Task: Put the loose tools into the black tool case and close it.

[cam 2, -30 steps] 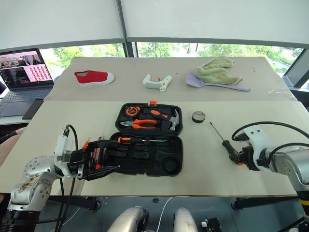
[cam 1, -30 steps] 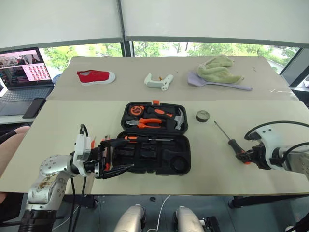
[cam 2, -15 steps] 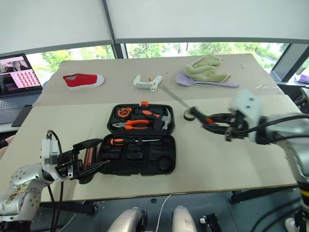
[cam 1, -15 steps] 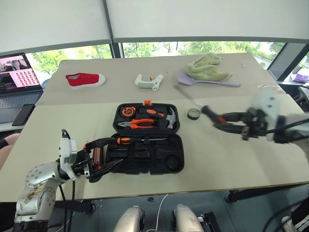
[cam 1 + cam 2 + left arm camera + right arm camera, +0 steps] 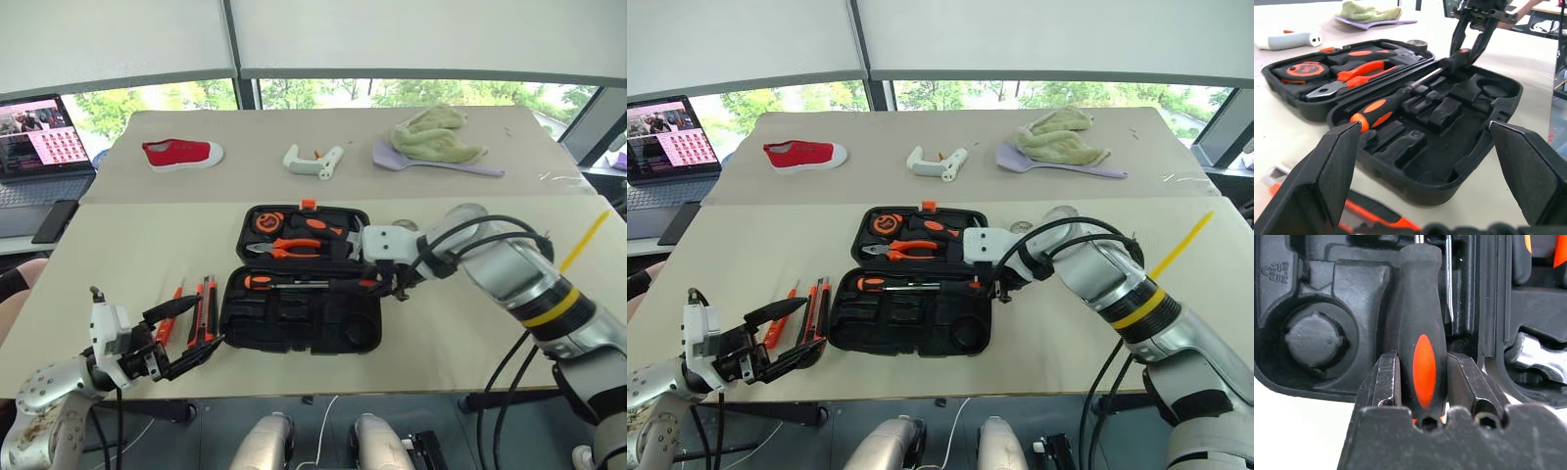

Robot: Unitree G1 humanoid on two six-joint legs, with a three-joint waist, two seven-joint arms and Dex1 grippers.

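**A:** Over the open case [image 5: 299,294], the right tool [image 5: 384,285] is clamped on a screwdriver [image 5: 1420,347], fingers [image 5: 1387,382] pinching both sides of the black handle with the orange inset.

**B:** And where's that driver sitting?

**A:** Down at the near half's right end, handle beside the round recess [image 5: 1315,340], shaft running along the tray toward the left. A second screwdriver [image 5: 284,282] lies in the slot next to it, orange-and-black handle at the left end.

**B:** Far half of the case?

**A:** Pliers [image 5: 294,247], a hammer [image 5: 1537,357] and a round orange-and-black piece [image 5: 269,221], a tape measure I'd guess, though it's small from up here. Orange latch [image 5: 310,205] on the far edge. Case lies flat on the surface [image 5: 137,264], lid fully back.

**B:** Left side?

**A:** Left tool [image 5: 184,331] hangs off the case's near left corner, jaws spread wide, gripping nothing. Just beyond its fingertips lie the knife [image 5: 204,309] and the slim orange tester [image 5: 168,311], side by side on the surface, clear of the case.

**B:** The tape roll?

**A:** From the left wrist camera the roll [image 5: 1417,45] peeks up behind the case's far right corner, outside it.

**B:** Background?

**A:** Red shoe [image 5: 182,154], a white handle-shaped object [image 5: 313,161], a green cloth [image 5: 436,139] on a purple spatula [image 5: 460,166], and a laptop [image 5: 44,142] far left.
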